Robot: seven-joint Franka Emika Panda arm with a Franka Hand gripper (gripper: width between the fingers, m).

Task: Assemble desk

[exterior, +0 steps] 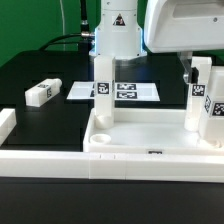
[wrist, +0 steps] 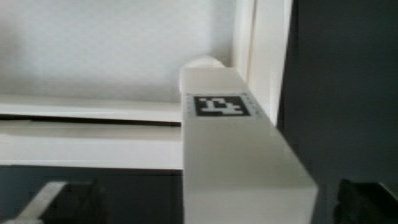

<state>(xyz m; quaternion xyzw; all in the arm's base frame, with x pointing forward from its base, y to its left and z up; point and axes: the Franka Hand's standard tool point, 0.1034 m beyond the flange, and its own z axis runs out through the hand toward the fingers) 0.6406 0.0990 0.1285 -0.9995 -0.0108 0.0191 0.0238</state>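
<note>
The tabletop (exterior: 150,128) lies near me on the black table, rim up. The left leg (exterior: 103,88) stands upright in its left corner. The gripper (wrist: 210,203) hangs over the right corner, its fingers (wrist: 54,200) either side of the upright right leg (exterior: 203,95). They do not press it. The loose leg (exterior: 43,92) lies flat farther left, well apart from the marker board (exterior: 128,90).

Gripper (exterior: 188,62) cropped at top edge, fingertips hidden; tabletop (exterior: 145,126) cropped at side edge; leg tag (wrist: 221,104) blurred
</note>
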